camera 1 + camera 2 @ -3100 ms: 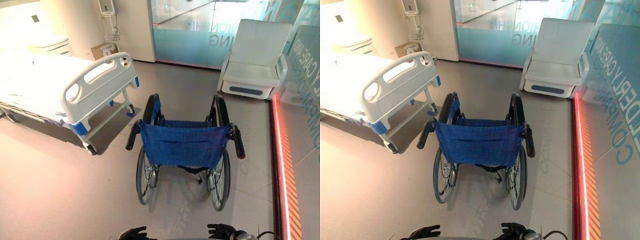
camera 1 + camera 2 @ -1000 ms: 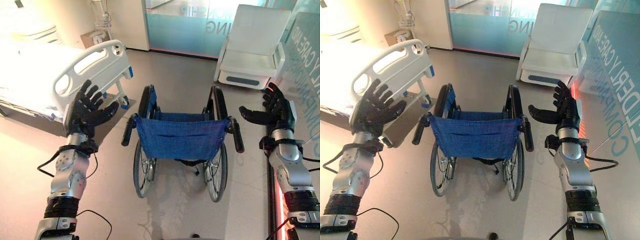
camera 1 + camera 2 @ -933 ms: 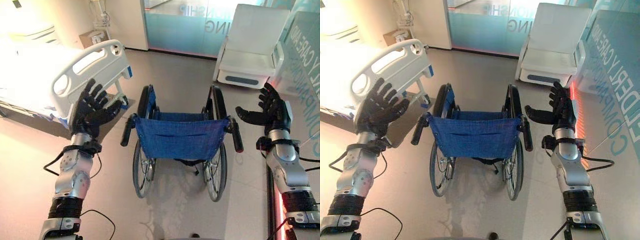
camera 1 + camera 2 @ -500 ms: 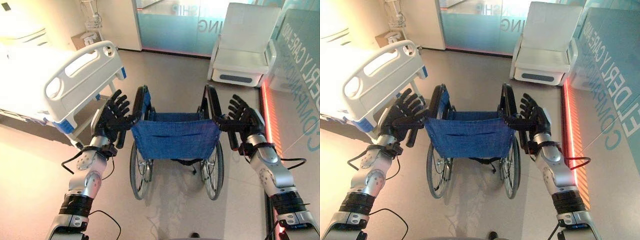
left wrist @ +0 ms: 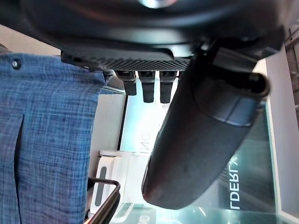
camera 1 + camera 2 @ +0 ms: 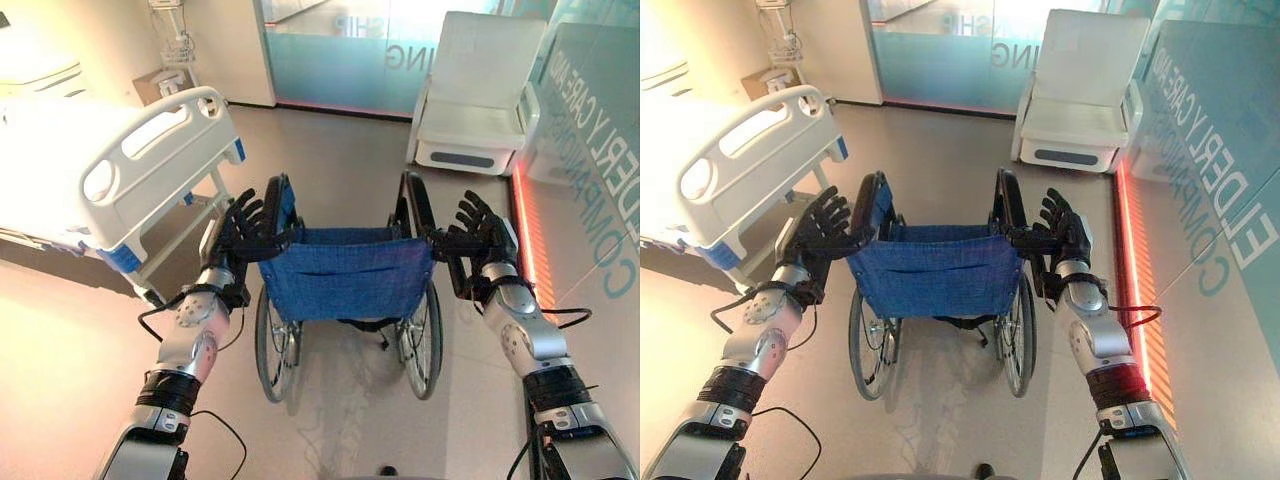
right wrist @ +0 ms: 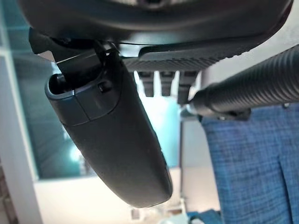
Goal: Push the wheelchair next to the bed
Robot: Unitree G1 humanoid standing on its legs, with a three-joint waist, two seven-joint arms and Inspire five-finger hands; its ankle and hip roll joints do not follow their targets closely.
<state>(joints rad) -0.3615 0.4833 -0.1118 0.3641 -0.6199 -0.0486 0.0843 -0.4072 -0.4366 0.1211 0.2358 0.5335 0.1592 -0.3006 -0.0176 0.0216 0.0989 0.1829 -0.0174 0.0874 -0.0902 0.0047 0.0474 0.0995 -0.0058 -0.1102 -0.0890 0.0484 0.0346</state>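
The wheelchair point(image 6: 345, 280) with a blue cloth back stands straight ahead of me, facing away. My left hand point(image 6: 240, 232) is open, its fingers spread over the left push handle. My right hand point(image 6: 480, 235) is open at the right push handle. In the right wrist view the ribbed black handle point(image 7: 252, 91) lies against the palm beside the straight fingers and the thumb point(image 7: 117, 140). The left wrist view has the blue cloth point(image 5: 46, 140) right beside the thumb point(image 5: 201, 140). The bed point(image 6: 150, 160), white with a footboard, stands to the front left of the wheelchair.
A white reclining chair point(image 6: 480, 100) stands at the back right before a frosted glass wall. A glass panel with a red-lit floor strip point(image 6: 525, 230) runs along the right. A cardboard box point(image 6: 160, 85) sits by the far wall. Open floor lies between the wheelchair and the bed.
Both hands have come up from my sides, moved inward from wide apart and reached the wheelchair's push handles. The view has tilted down and turned slightly right.
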